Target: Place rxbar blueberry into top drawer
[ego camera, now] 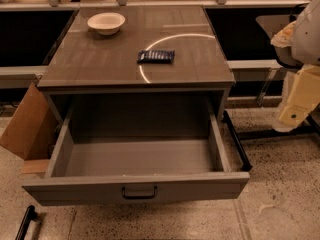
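Note:
The rxbar blueberry (156,56) is a dark navy bar lying flat on the grey cabinet top, right of centre. The top drawer (135,186) is pulled out wide below it. Its inside is bare, and its front panel has a small dark bar handle at the centre. My gripper (289,118) hangs at the far right edge of the view on the cream arm. It is level with the drawer's back and well to the right of the cabinet. It is apart from the bar, and nothing shows in it.
A cream bowl (106,22) sits at the back left of the cabinet top. A brown cardboard box (27,126) leans against the cabinet's left side. A black bar (236,143) runs along the floor to the right of the drawer. Another black bar (25,223) is at the bottom left.

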